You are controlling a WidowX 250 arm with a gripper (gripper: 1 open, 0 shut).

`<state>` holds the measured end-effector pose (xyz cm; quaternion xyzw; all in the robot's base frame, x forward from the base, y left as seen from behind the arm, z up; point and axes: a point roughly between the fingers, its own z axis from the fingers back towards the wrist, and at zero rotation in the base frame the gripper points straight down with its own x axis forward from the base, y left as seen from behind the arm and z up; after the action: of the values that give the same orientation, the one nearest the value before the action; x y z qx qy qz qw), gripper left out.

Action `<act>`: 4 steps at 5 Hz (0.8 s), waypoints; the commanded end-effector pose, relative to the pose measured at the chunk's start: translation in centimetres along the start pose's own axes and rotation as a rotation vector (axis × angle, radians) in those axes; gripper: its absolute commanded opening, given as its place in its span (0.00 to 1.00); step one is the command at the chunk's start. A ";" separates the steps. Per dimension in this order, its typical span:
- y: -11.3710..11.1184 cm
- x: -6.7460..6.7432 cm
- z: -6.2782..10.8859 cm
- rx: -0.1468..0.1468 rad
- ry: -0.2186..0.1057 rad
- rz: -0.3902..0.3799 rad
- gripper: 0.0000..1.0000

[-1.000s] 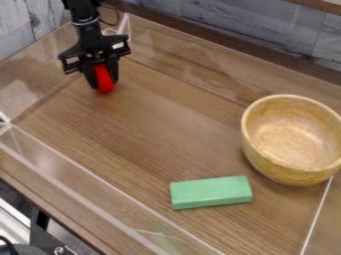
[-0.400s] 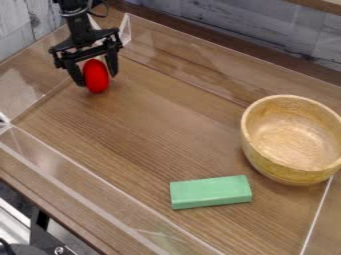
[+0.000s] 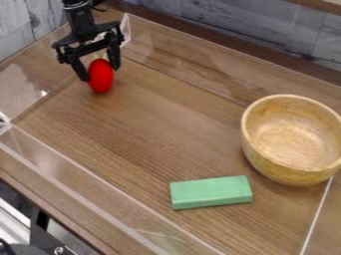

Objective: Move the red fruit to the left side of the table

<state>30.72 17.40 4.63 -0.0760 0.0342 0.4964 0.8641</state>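
From my feed, red fruit (image 3: 100,77) at the far left of the tabletop (image 3: 147,125), my claw (image 3: 92,57) released just above it, bowl (image 3: 290,137) right, green block (image 3: 210,191) near right.

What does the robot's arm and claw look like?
It looks black and thin. The claw has two dark, skinny, spidery fingers with knobbly, jointed-looking parts. Above it, the bit of arm in view is dark too. I can't make out any markings; they're too small to see.

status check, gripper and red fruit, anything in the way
gripper open above fruit, red fruit resting at left side of table, nothing between them
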 end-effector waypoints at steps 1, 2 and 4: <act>-0.4 0.5 3.0 -0.023 -0.056 -0.092 1.00; -0.2 0.3 4.2 -0.023 -0.056 -0.178 1.00; 1.6 0.2 7.1 -0.057 -0.073 -0.198 1.00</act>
<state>28.79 18.79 8.61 -0.0953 0.0255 0.4150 0.9045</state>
